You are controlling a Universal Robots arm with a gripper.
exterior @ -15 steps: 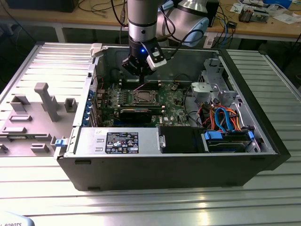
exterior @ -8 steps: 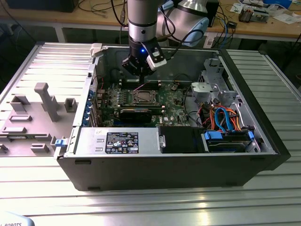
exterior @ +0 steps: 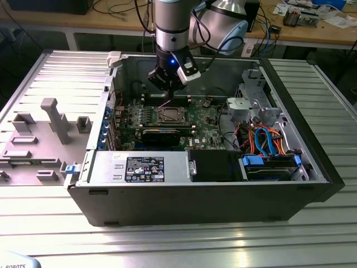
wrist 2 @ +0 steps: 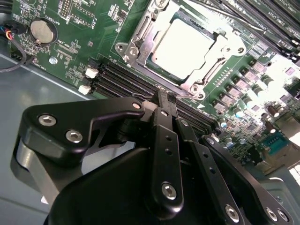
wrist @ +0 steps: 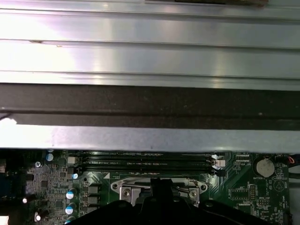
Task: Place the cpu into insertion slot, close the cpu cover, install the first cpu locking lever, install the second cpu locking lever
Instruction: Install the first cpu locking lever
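One arm did the work, and its gripper (exterior: 169, 84) hung inside the open computer case (exterior: 312, 167), above the far part of the green motherboard (exterior: 203, 117). Its fingers (wrist 2: 165, 101) were pressed together with nothing between them. Just beyond the fingertips in the second wrist view lay the insertion slot (wrist 2: 140, 40), with the cpu (wrist 2: 187, 44) seated flat in it, pale top up. The cpu cover (wrist 2: 225, 47) lay down around the chip, framing it. By my judgement the slot sat below and slightly toward the case front from the gripper, close but not touched.
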